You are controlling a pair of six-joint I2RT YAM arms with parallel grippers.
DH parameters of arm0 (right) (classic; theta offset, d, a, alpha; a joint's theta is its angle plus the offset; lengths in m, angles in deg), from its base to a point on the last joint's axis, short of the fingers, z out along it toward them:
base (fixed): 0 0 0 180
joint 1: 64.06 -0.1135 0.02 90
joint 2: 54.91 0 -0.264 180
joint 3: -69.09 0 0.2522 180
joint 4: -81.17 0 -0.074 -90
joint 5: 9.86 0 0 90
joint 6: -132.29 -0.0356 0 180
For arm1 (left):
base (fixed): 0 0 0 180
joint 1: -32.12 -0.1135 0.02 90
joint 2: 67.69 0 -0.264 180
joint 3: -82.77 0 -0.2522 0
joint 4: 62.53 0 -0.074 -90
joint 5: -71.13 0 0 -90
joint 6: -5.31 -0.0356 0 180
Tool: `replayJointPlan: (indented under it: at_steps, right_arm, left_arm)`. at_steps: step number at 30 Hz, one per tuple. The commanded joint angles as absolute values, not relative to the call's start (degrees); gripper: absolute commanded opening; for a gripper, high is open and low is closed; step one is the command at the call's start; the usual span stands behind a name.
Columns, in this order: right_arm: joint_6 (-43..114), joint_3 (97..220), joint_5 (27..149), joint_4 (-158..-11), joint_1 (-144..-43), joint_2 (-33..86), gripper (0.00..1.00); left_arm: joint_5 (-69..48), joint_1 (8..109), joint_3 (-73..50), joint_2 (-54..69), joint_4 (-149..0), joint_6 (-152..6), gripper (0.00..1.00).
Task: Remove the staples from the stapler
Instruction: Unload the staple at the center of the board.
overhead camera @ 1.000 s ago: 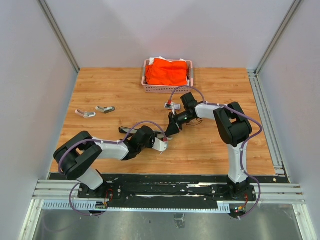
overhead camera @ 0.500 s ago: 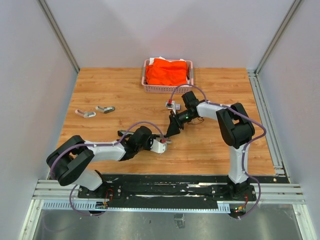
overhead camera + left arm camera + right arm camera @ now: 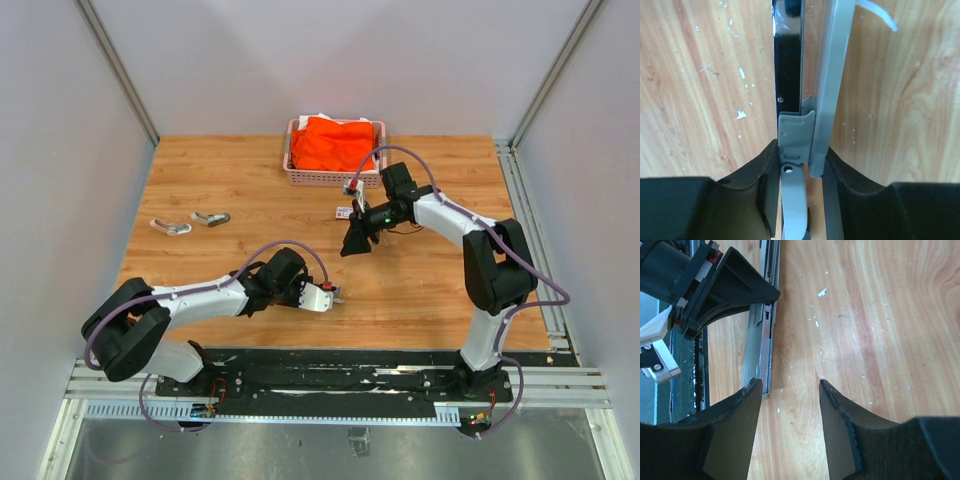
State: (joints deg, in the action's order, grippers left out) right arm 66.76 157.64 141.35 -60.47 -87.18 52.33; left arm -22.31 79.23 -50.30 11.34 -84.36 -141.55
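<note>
In the left wrist view my left gripper (image 3: pixel 801 150) is shut on the stapler, its black body (image 3: pixel 787 65) and grey metal rail (image 3: pixel 832 75) side by side between the pads. A pale grey pusher piece (image 3: pixel 796 135) sits between them. From above, that gripper (image 3: pixel 325 297) lies low on the table and hides most of the stapler. My right gripper (image 3: pixel 790 382) is open over bare wood, just right of the end of the rail (image 3: pixel 765 340). From above it (image 3: pixel 355 245) hovers behind and right of the left one. Tiny pale bits (image 3: pixel 822 291), possibly staples, dot the wood.
A pink basket (image 3: pixel 300 180) with orange cloth stands at the back centre. A small white box with a red label (image 3: pixel 345 211) lies just behind the right gripper. Two small silvery tools (image 3: pixel 170 227) (image 3: pixel 211 218) lie at the left. Walls enclose the table.
My right gripper has opened, let go of the stapler and pulled back to the right. The left arm has stretched out and carried the stapler a little nearer.
</note>
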Motion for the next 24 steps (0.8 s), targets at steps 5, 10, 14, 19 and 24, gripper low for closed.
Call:
replayJointPlan:
  at_steps: [5,10,14,19,24]
  right_arm:
    - [70.59,158.42,139.21,-55.97,-84.04,45.23,0.51]
    - [72.15,157.41,139.07,-54.2,-83.08,42.26,0.54]
    - [73.01,156.47,139.37,-53.12,-82.23,39.79,0.55]
    - [73.29,155.38,139.95,-53.07,-80.66,36.63,0.55]
    - [73.6,154.78,141.18,-53.13,-78.26,34.0,0.56]
  left_arm:
    - [-14.05,79.59,-44.8,11.94,-97.85,-139.67,0.0]
    - [-10.53,79.58,-41.38,13.5,-103.39,-139.63,0.0]
    - [-7.14,78.92,-38.32,14.65,-107.3,-139.73,0.0]
    - [-1.53,76.8,-33.45,16.7,-112.63,-139.47,0.0]
    - [3.68,75.0,-28.05,19.58,-118.35,-139.6,0.0]
